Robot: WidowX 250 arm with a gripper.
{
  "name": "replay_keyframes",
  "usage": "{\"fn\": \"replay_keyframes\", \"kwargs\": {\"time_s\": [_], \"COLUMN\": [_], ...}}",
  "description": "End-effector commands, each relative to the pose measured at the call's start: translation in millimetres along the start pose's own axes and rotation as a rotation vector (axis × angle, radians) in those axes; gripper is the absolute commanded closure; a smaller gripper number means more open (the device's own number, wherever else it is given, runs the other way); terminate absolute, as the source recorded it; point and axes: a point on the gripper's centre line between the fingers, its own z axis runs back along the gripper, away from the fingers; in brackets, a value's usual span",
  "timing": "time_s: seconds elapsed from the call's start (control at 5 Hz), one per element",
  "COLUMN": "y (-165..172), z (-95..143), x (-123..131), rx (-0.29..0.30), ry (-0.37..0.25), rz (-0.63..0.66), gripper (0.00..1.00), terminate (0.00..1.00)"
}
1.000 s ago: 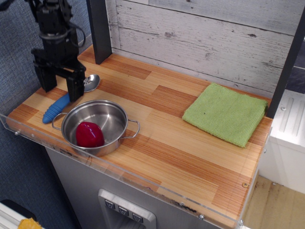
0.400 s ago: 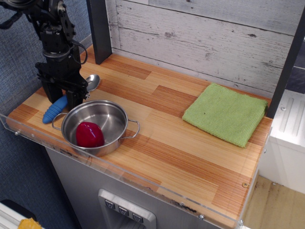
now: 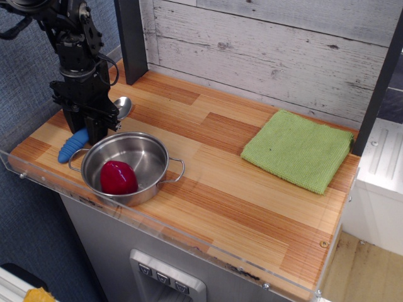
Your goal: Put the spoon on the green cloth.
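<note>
The spoon lies on the wooden counter at the far left, next to the pot. Its blue ribbed handle (image 3: 71, 146) points toward the front left and its silver bowl (image 3: 122, 107) toward the back right. My black gripper (image 3: 88, 130) stands straight down over the spoon's middle, with its fingers drawn in on the handle and the fingertips at counter level. The spoon's mid part is hidden behind the fingers. The green cloth (image 3: 298, 149) lies flat at the right back of the counter, far from the gripper.
A steel two-handled pot (image 3: 149, 153) holding a red object (image 3: 118, 177) stands right in front of the gripper. A dark post (image 3: 131, 39) rises behind it. A clear plastic lip (image 3: 164, 228) runs along the counter's front edge, and a plank wall backs the counter.
The gripper has come down onto the spoon and its fingers have narrowed from wide open to closed around the handle. The spoon, pot and cloth have stayed in place.
</note>
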Motion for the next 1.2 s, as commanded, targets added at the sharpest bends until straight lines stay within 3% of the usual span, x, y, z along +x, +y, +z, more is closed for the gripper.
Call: {"fn": "replay_keyframes", "kwargs": {"time_s": [0.0,0.2,0.6,0.8,1.0], "y": [22.4,12.6,-63.2,-108.4,-150.2], "z": [67.1,88.4,147.1,162.3,159.8], "x": [-9.1,-4.3,26.1,42.0,56.0], "rx": [-0.002,0.010,-0.066,-0.091,-0.072], "ry": [-0.098,-0.111,-0.206,-0.174,-0.125], "rz": [0.059,0.015,-0.019,0.021,0.020], "gripper": [1.00,1.00,1.00,1.00,1.00], "terminate": [0.00,0.00,0.00,0.00,0.00]}}
